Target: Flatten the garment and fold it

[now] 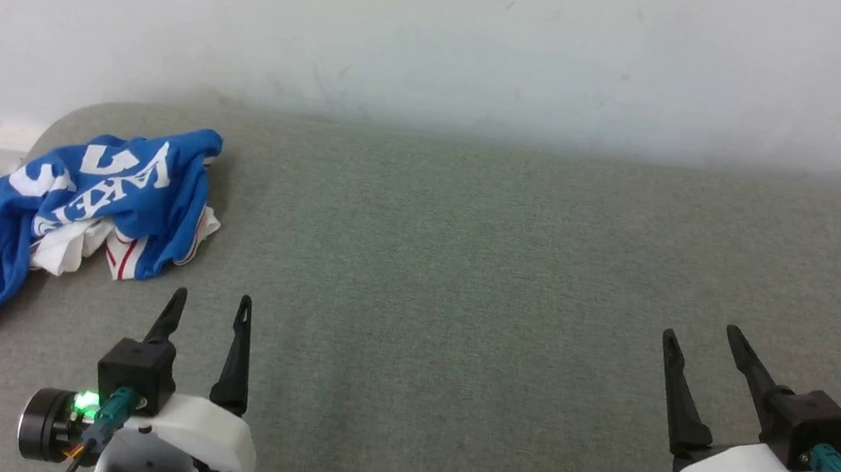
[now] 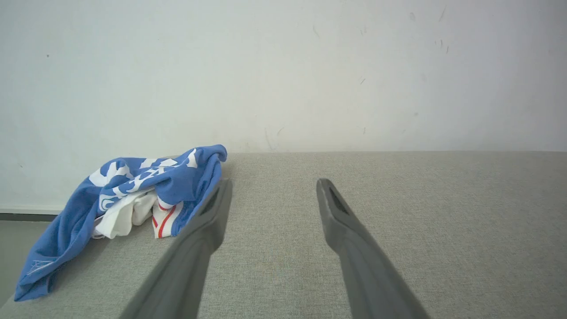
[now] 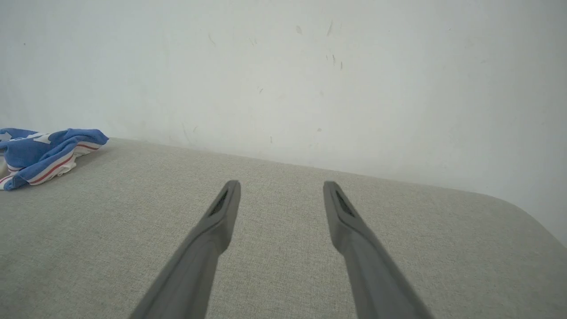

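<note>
A crumpled garment [image 1: 103,205] is seen at the far left of the grey cloth-covered desk [image 1: 464,273], close to its rounded back corner. Blue fabric with white lettering lies uppermost, white cloth with thin red stripes is bunched beneath it, and one blue end is stretched out to the desk's left edge. In the left wrist view the garment [image 2: 133,190] is shown as a loose heap against the pale wall [image 2: 283,66].

Just beside the heap, on its nearer right, the left tool [image 1: 213,296] is held above the desk, apart from the cloth. Its two dark fingers are spread and nothing is gripped between them [image 2: 273,181].

Well apart, at the right, the right tool [image 1: 699,331] is held likewise, its fingers parted and empty [image 3: 281,182]. In its wrist view the garment [image 3: 44,155] is seen at the far left edge.
</note>
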